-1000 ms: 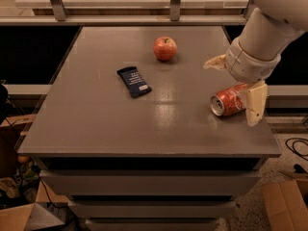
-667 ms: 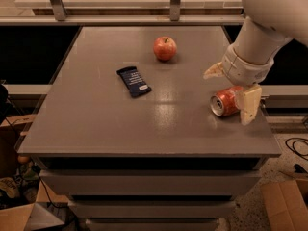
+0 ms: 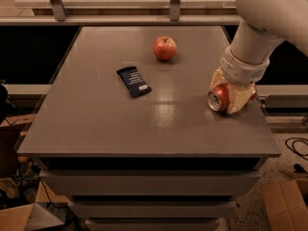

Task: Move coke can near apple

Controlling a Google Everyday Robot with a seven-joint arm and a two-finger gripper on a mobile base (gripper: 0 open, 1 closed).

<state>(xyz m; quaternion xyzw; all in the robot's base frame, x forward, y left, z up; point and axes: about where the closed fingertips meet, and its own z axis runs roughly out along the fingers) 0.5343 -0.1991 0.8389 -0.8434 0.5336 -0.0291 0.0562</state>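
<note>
The coke can (image 3: 218, 98) lies on its side near the right edge of the grey table (image 3: 159, 124), its silver top facing the front left. My gripper (image 3: 231, 96) has come down over it; one pale finger (image 3: 239, 100) is at its near side and the other at its far side, and the jaws are still closing on the can. The can still rests on the table. The apple (image 3: 165, 48) stands upright at the back middle of the table, well to the left of and beyond the can.
A flat dark blue snack bar wrapper (image 3: 134, 81) lies left of centre, in front of and left of the apple. The table's right edge is just beyond the can. Cardboard boxes (image 3: 288, 203) and cables sit on the floor on both sides.
The gripper has lowered onto the can and its fingers, spread wide before, are closing in on the can's sides. The can has shifted slightly back and left; the apple and wrapper have not moved.
</note>
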